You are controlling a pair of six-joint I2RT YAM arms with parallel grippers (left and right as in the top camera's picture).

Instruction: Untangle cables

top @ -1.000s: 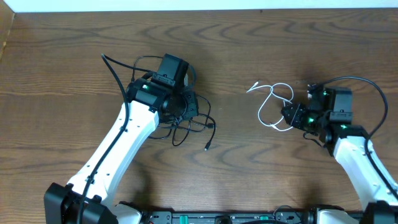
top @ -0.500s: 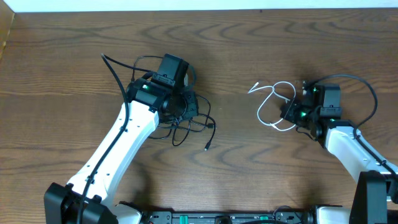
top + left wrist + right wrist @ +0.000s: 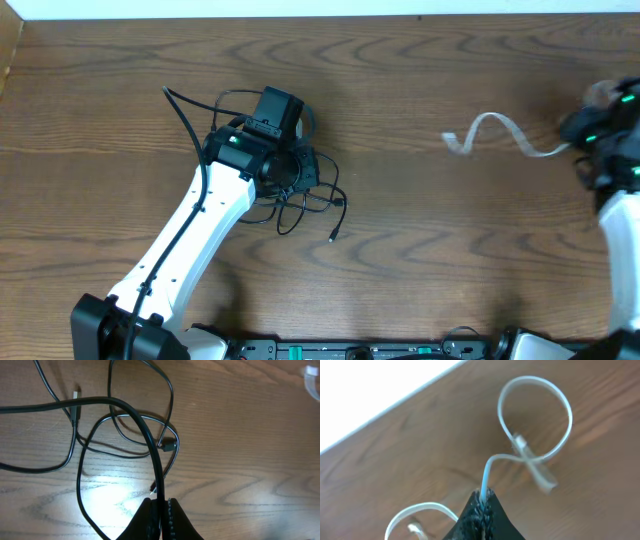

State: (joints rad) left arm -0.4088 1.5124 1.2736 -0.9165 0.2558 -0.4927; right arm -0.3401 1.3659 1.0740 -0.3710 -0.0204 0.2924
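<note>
Two grippers, both pinched tight. My left gripper (image 3: 161,509), bottom centre of its wrist view, clamps the black cable (image 3: 156,460), whose loops spread up and left across the table (image 3: 250,460). My right gripper (image 3: 483,502) grips the white cable (image 3: 535,380), which curls toward upper right. Overhead, it trails blurred from the right edge, well apart from the black tangle at centre left.

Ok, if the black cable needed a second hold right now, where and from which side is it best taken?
Probably the loose plug end of the black cable. It lies alone, trailing out below and to the right of the tangle that the left gripper pinches. Come straight down from above, with the fingers set across the cord just behind the plug, away from the crossed loops.
</note>
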